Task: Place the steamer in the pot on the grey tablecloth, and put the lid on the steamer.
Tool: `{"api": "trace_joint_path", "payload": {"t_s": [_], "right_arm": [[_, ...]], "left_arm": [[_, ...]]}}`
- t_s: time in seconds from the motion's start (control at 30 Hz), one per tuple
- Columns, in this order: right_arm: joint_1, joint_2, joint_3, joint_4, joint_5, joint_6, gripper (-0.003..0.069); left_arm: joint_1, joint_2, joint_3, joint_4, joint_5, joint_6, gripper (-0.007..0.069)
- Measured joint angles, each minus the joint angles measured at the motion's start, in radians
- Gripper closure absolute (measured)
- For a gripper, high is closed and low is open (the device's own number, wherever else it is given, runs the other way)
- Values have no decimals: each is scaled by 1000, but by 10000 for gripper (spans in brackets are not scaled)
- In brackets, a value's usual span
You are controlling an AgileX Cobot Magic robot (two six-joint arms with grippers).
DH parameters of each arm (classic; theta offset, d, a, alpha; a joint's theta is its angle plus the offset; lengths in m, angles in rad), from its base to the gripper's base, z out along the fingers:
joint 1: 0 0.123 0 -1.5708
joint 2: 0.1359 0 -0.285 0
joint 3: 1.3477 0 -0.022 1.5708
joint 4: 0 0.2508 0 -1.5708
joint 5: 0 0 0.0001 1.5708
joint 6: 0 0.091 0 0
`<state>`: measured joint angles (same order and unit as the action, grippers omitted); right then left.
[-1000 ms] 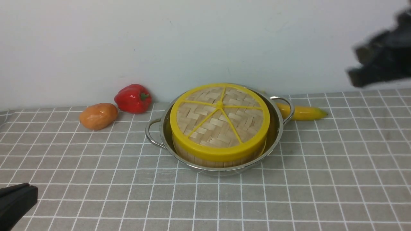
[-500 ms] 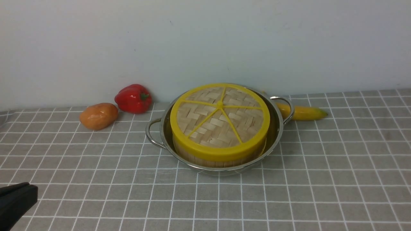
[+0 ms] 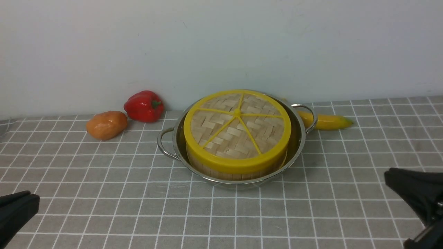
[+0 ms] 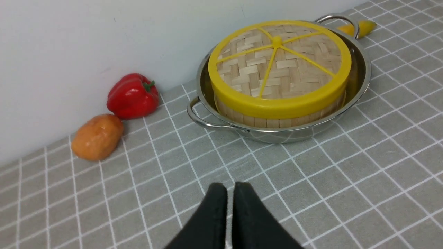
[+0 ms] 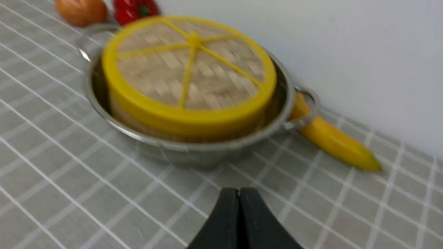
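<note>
- Steamer [image 3: 235, 169] sits inside the pot [image 3: 299, 138], only its slatted side wall shows under the lid; contents hidden.
- Lid [image 3: 237, 129] is on top of steamer, yellow rim seated all round, looks level from front cam.
- Pot stands on the grey tablecloth [image 3: 311, 207], roughly mid-table, near the back wall. Both loop handles visible.
- Left gripper [image 4: 230, 193]: jaws pressed together, nothing between them. High over cloth at front-left, well apart from pot.
- Right gripper [image 5: 238, 195]: jaws also pressed together, empty. Front-right, apart from pot. R wrist img is motion-blurred.
- Other stuff: red pepper [image 3: 143, 105] by the wall, left of pot; orange potato-like veg [image 3: 105, 124] just beside pepper, on its left.
- Banana [image 3: 327, 121] lies behind pot's right handle, one end hidden by it; can't tell if touching.
</note>
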<state>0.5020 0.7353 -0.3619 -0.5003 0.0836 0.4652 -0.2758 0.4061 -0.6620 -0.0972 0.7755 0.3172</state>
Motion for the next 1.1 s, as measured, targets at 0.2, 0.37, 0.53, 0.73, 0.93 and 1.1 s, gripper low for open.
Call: {"api": "trace_joint_path", "payload": {"t_s": [0.2, 0.37, 0.53, 0.73, 0.93, 1.1], "right_arm": [[0, -1, 2, 0, -44, 25, 662], [0, -1, 2, 0, -46, 25, 655], [0, -1, 2, 0, -46, 25, 646], [0, -1, 2, 0, -47, 25, 624], [-13, -2, 2, 0, -48, 25, 607], [-171, -72, 4, 0, -54, 30, 594]], "left_arm": [[0, -76, 56, -95, -115, 52, 602], [0, -142, 170, -168, -268, 54, 602], [0, -142, 189, -174, -313, 59, 602], [0, -142, 190, -175, -324, 59, 599], [0, -142, 190, -176, -325, 59, 582], [0, -142, 190, -176, -325, 59, 581]]}}
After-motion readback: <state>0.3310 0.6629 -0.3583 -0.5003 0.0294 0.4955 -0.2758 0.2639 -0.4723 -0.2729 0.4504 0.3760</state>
